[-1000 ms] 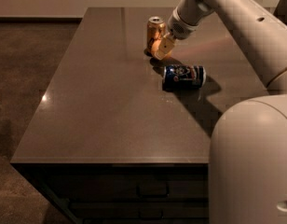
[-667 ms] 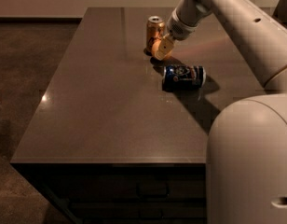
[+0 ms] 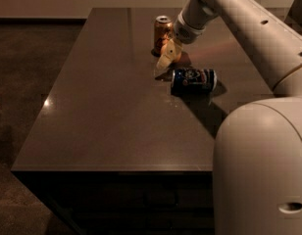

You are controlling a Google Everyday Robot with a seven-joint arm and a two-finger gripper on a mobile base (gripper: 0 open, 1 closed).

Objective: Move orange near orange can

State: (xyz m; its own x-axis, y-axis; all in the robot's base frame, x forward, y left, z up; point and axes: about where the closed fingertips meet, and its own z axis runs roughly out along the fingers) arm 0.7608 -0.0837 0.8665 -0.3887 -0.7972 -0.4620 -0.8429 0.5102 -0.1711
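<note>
Camera view: the gripper (image 3: 166, 58) hangs low over the far part of the dark table (image 3: 102, 116), open around the orange (image 3: 173, 52), which shows only partly between its pale fingers. The orange sits just right of the upright orange can (image 3: 162, 32), very close to it. A dark blue can (image 3: 193, 80) lies on its side nearer the camera.

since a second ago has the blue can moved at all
No. The blue can lies on its side in the same spot, right of and nearer than the orange can. The gripper hangs between them.
</note>
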